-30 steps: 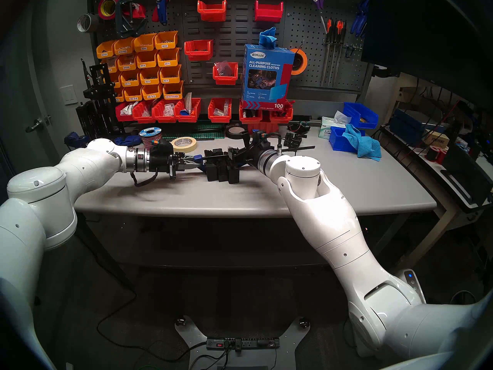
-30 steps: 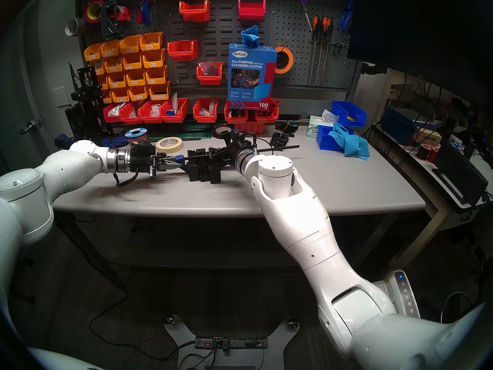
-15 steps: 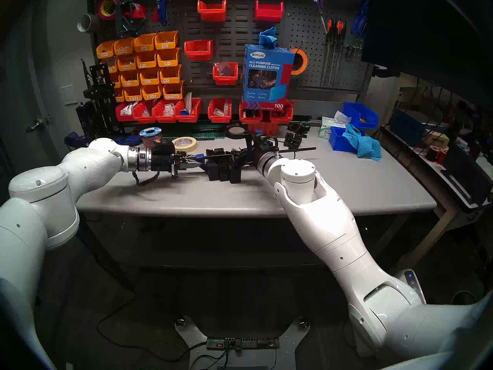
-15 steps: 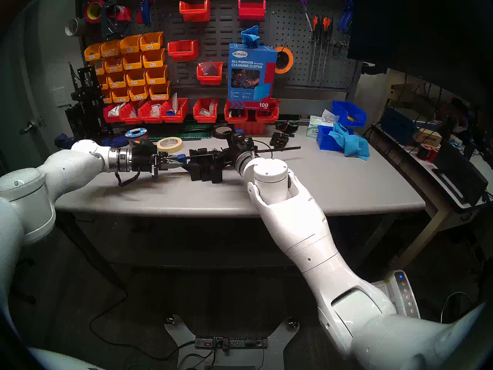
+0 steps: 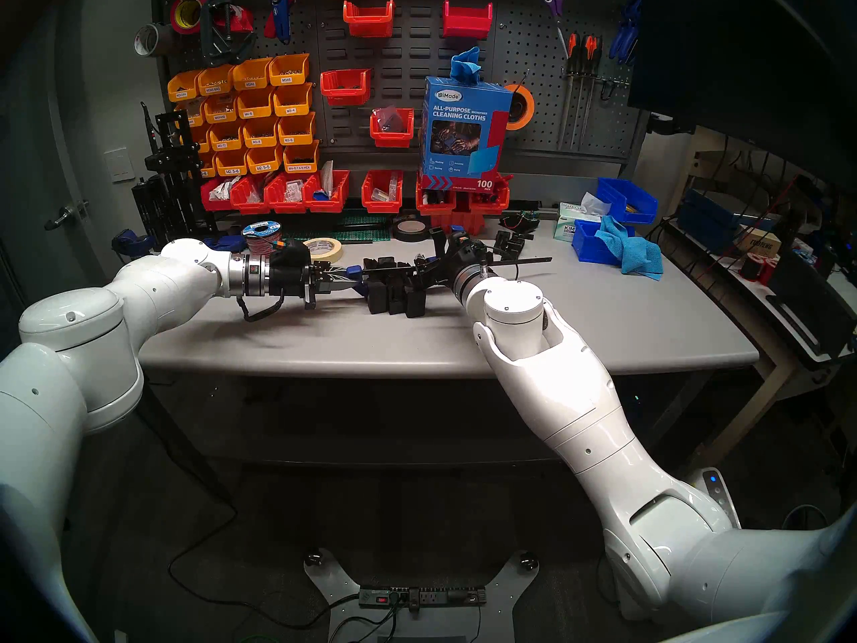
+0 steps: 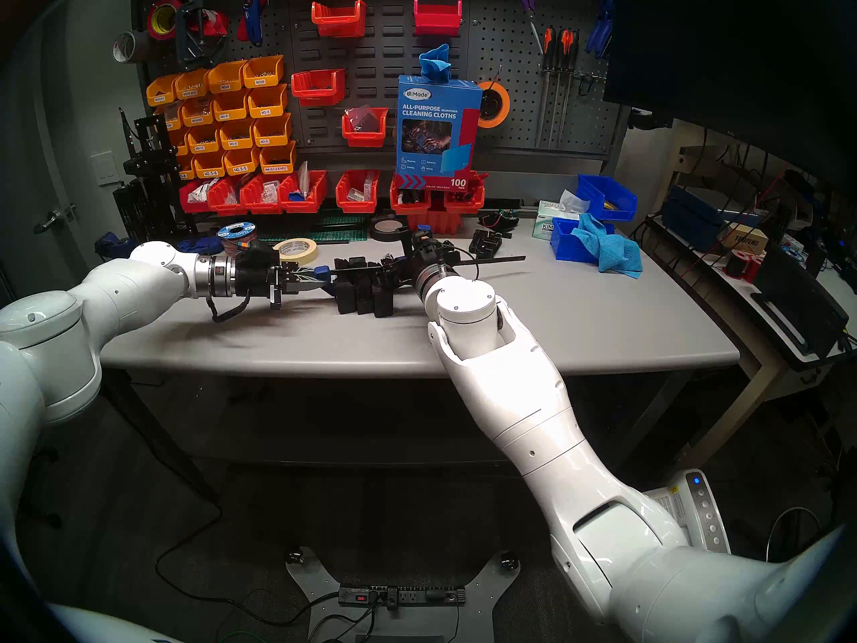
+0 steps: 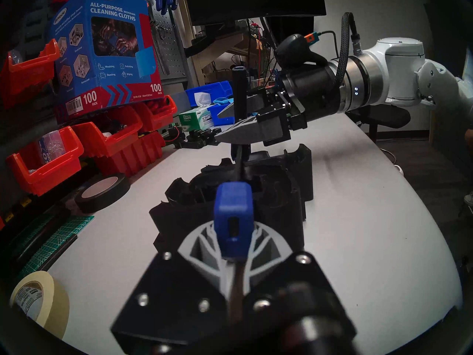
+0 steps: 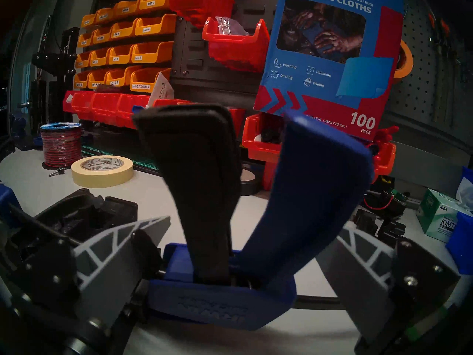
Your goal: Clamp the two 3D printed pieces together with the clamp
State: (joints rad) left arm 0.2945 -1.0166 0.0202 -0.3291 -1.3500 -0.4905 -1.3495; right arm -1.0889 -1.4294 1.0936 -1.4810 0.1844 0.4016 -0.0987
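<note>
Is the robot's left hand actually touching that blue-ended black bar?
Touching. The left wrist view shows the left hand shut on the black bar clamp, grey fingers pressed against it.

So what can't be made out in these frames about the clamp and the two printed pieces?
- Head views: the clamp's moving jaw, hidden behind the right gripper.
- Left wrist view: whether the blue fixed jaw touches the two 3D printed pieces, as it covers that contact face.
- Right wrist view: the pieces, cut off at lower left by a gripper finger; trigger blurred.
</note>
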